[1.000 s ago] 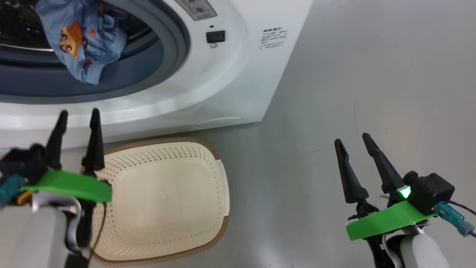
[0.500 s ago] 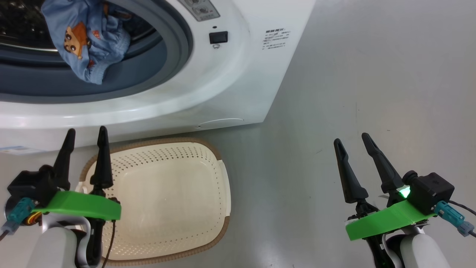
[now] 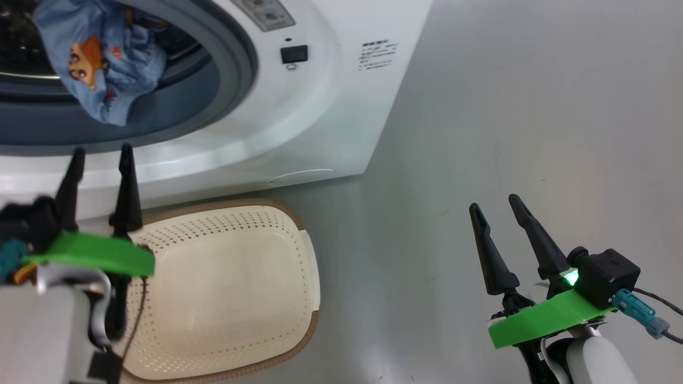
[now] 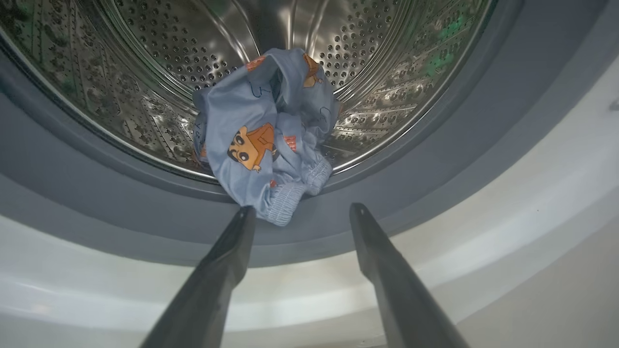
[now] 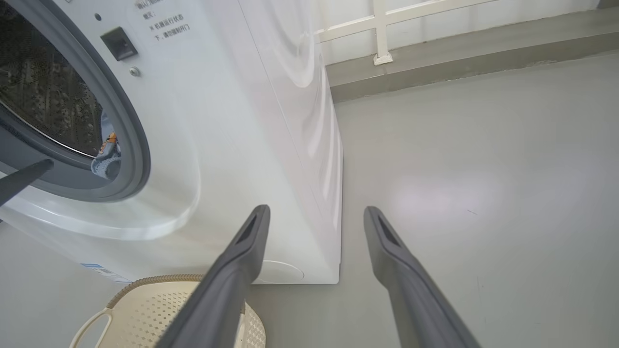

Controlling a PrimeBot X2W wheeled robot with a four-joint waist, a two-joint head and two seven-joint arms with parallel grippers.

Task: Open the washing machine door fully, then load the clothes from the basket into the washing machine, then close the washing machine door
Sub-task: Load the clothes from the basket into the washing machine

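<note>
The washing machine is seen as a white front-loading box stood on the grey floor, its round opening uncovered; the clothes — a crumpled light-blue bundle printed with orange cartoon animals — are laid at the front of the perforated steel drum, one ribbed cuff hung over the grey gasket; the basket — cream, perforated, brown-rimmed — is placed empty just before the machine.

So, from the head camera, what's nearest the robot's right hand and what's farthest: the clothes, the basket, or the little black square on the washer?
From the right hand:
1. the basket, on the floor to its left.
2. the black square, up on the washer front.
3. the clothes, far left, hanging in the washer's opening.
</note>
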